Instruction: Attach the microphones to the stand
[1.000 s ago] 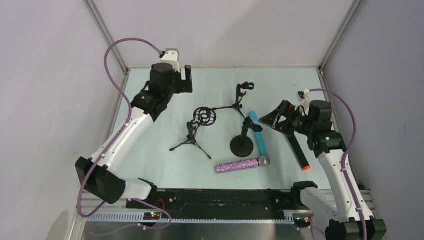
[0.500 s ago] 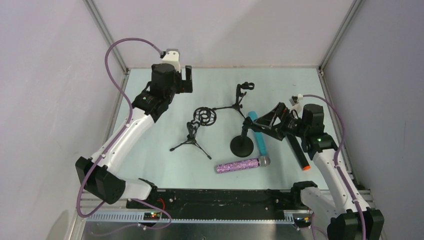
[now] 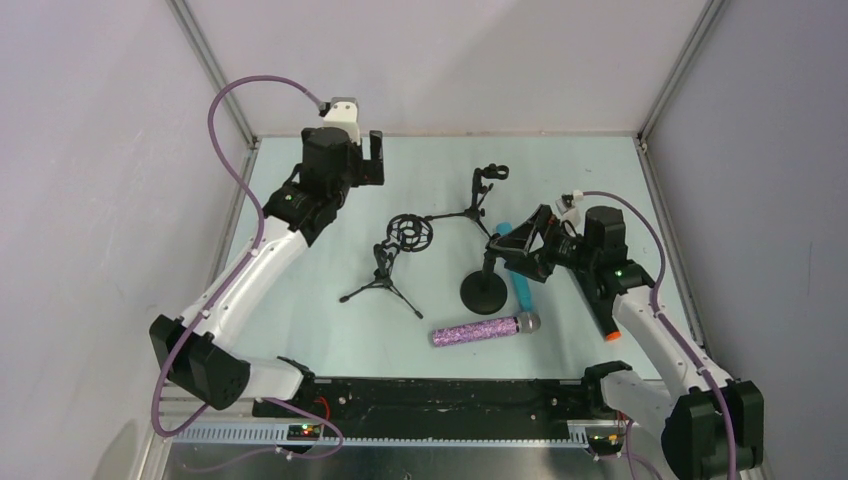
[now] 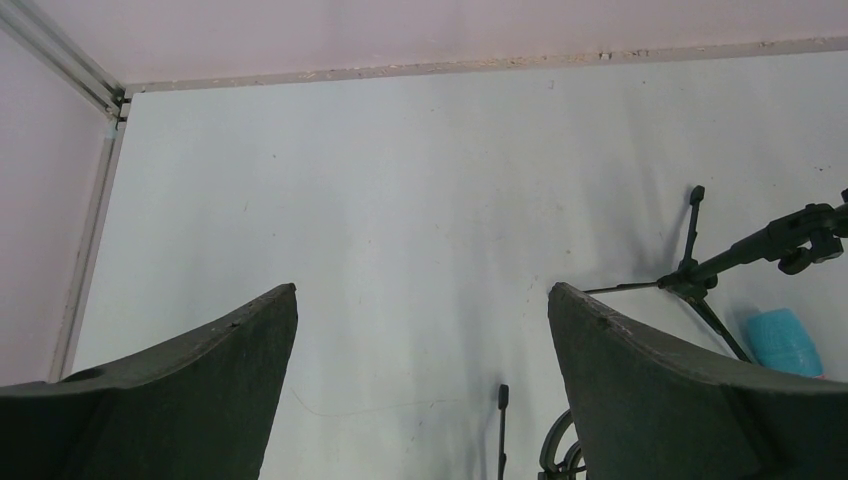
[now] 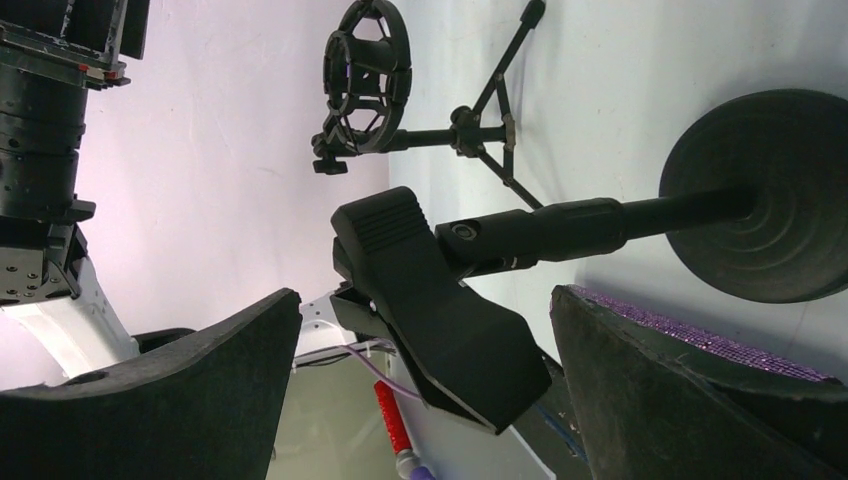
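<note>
Fig.: three mics lying loose on the table (image 3: pixel 570 170), none mounted yet. Purple mic (image 3: pixel 478 331) is flat, nearest the front edge, long axis approx. left–right, silver head to the robot's right. Blue mic (image 3: pixel 520 285) lies just beside the round-base stand (image 3: pixel 483 292), long axis approx. near–far; its near end is close to the purple mic's head, its middle is partly hidden by the right gripper (image 3: pixel 522 243), and which end is the head can't be told. Black mic (image 3: pixel 600 308) sits further right, partly under the right arm, long axis near–far, orange ring toward the front. The right gripper is spread wide and empty, w/ the stand's clip (image 5: pixel 440 310) between its fingers but not touched. The left gripper (image 3: pixel 372 160) hangs over the far-left table, also wide apart and holding nothing. Shock-mount tripod (image 3: pixel 408 232) and clip tripod (image 3: pixel 480 195) stand mid-table. Likely risks: a sideways push on the clip could tilt or slide the stand; the arm's underside may nudge the blue or black mic, and round bodies roll; a stray clamp on the clip's lever would turn it off-axis for insertion.
</note>
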You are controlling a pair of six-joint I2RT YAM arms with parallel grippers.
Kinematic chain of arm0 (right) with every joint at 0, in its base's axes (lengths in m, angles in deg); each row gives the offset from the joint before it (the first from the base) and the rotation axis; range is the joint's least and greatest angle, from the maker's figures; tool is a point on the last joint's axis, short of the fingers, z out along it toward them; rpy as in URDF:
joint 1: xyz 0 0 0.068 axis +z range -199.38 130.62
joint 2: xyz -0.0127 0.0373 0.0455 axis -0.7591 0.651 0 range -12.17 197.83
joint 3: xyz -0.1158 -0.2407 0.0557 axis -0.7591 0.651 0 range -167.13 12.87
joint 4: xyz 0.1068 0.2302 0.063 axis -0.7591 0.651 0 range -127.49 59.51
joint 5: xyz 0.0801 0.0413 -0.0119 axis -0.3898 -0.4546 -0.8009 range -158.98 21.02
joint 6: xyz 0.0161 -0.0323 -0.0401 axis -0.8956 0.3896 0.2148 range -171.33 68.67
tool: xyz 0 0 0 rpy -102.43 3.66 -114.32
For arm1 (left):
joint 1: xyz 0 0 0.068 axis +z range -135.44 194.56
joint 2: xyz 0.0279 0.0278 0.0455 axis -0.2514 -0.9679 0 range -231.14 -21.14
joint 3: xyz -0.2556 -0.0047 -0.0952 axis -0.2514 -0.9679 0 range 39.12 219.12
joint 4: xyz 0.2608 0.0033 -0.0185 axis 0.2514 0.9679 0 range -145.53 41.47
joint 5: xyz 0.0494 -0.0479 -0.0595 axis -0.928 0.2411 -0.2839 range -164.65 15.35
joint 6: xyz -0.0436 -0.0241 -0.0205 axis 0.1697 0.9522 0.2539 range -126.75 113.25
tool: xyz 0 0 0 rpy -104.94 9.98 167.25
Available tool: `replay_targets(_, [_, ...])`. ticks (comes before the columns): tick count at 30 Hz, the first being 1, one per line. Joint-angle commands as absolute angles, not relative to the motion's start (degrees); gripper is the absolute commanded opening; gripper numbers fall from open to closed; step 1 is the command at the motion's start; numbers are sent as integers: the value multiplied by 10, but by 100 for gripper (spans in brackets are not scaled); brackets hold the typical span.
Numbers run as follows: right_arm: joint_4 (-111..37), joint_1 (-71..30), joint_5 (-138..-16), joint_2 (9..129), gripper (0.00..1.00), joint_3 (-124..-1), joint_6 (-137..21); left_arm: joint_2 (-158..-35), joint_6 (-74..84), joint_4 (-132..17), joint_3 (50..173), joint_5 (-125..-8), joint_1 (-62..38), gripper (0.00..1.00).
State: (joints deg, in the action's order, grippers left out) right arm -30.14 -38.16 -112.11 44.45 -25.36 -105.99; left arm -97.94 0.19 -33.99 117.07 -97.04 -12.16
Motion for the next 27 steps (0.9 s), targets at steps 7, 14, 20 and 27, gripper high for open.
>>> replay_targets(7, [-322, -371, -1113, 460, 87, -252, -1082, -965, -10, -361, 1168, -984, -129, 98])
replay_targets(14, [-327, -371, -1113, 485, 76, -252, -1083, -979, -16, -362, 1185, -985, -130, 98])
replay_targets(20, [-362, -370, -1132, 510, 68, -252, -1095, -982, -17, -378, 1231, -985, -122, 98])
replay_targets(27, [-329, -374, -1127, 509, 62, -252, -1075, -981, 39, -405, 1213, -896, -38, 98])
